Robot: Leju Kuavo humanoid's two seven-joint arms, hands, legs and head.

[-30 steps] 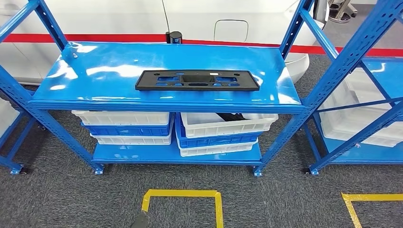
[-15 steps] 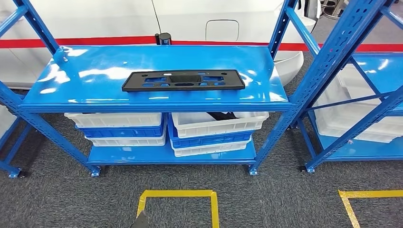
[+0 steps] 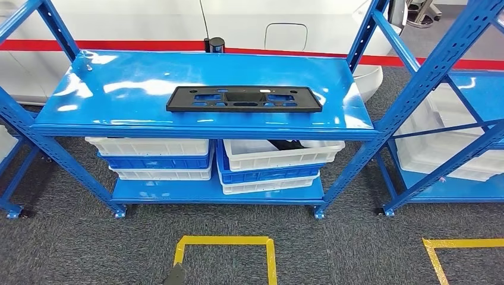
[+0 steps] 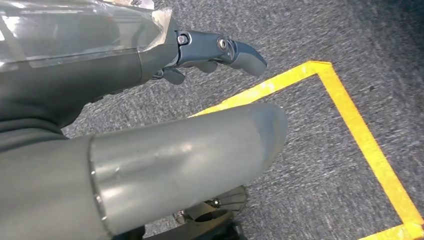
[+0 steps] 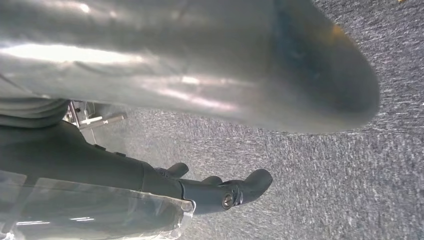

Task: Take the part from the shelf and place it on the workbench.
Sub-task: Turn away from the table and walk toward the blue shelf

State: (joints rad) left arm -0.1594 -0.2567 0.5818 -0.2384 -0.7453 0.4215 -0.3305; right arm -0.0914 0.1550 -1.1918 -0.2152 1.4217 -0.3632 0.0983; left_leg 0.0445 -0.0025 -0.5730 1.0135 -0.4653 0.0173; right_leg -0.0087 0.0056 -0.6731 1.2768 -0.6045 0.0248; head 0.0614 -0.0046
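Note:
The part (image 3: pixel 243 98) is a long flat black plastic panel with several cut-outs. It lies flat on the top board of the blue shelf (image 3: pixel 131 89), a little right of the middle and near the front edge. Both of my arms hang down. In the left wrist view my left hand (image 4: pixel 165 130) hovers over grey carpet with its fingers (image 4: pixel 220 50) stretched out and nothing in it. My right hand (image 5: pixel 210 100) is likewise over the carpet, its fingers (image 5: pixel 225 192) loosely extended and holding nothing. Neither hand is near the part.
Stacked white and blue bins (image 3: pixel 151 157) (image 3: pixel 273 163) fill the shelf's lower board. A second blue shelf (image 3: pixel 451 119) stands at the right. A white car body (image 3: pixel 148 24) is behind. Yellow tape (image 3: pixel 226 240) (image 4: pixel 350 120) marks the carpet in front.
The whole picture has shifted a little, left and then back right, so the camera moved. The part lies where it was on the shelf.

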